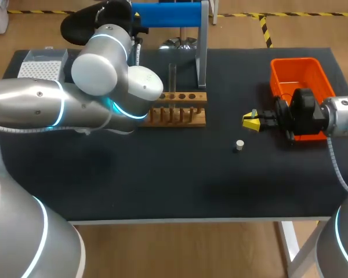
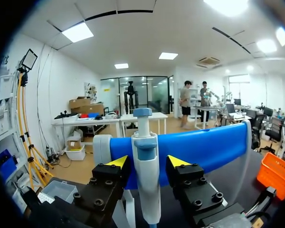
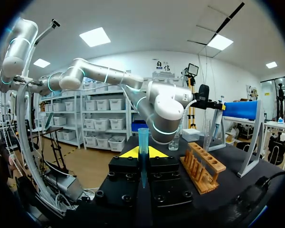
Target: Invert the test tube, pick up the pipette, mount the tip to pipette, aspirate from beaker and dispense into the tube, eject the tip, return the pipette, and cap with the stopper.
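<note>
Two grips: right gripper (image 3: 142, 153) pinching the blue tip (image 3: 143, 140) at three o'clock of the tabletop (image 1: 162, 179); left gripper (image 2: 147, 162), fingers (image 2: 116, 163) wide, flanking the pipette (image 2: 146, 180) on the blue stand (image 2: 209, 147) at twelve o'clock. Looks light, stiff, slick; best held mid-barrel, below the plunger (image 2: 142, 113).

rack (image 1: 177, 109) mid table (image 1: 162, 185), stand (image 1: 203, 52) behind it; tip box (image 1: 40, 66) far left, bin (image 1: 296, 60) right; stopper (image 1: 239, 145) btwn rack & bin.

A robotics lab — a dark table (image 1: 162, 174) holds a wooden test-tube rack (image 1: 188, 110), blue pipette stand (image 1: 165, 14) and tip box (image 1: 43, 65), between two robot arms (image 1: 46, 107).
</note>
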`<action>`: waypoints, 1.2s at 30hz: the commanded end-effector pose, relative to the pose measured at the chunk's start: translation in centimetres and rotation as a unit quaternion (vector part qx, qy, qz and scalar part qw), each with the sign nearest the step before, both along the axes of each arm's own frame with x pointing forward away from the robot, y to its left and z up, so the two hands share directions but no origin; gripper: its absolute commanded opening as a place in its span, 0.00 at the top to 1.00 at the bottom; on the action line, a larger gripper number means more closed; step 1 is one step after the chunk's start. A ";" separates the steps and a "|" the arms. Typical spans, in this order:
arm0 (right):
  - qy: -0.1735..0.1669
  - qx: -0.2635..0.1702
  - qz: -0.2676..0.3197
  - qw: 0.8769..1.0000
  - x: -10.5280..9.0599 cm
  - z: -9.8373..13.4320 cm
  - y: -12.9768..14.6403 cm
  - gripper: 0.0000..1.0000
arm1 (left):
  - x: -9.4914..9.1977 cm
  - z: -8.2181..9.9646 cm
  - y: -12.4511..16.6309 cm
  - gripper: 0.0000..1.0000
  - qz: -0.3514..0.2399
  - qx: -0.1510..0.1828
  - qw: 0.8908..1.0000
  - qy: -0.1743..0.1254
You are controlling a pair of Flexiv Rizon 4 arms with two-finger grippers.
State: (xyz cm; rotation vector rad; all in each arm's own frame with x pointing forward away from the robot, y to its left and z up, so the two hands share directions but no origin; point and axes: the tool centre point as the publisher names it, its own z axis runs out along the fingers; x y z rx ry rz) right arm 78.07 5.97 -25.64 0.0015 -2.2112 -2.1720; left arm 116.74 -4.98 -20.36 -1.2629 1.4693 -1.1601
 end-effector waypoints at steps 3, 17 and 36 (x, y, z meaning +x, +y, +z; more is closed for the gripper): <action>0.000 -0.001 -0.001 1.000 -0.1 0.0 0.0 1.00 | 0.5 -0.4 -0.3 0.52 0.002 0.001 1.000 -0.006; 0.000 -0.001 -0.001 1.000 -0.1 0.0 0.0 1.00 | 0.7 -0.6 -0.2 0.56 0.002 0.000 1.000 -0.004; 0.000 -0.001 -0.001 1.000 -0.1 0.0 0.0 1.00 | 0.5 2.2 -0.1 1.00 0.004 0.008 1.000 -0.023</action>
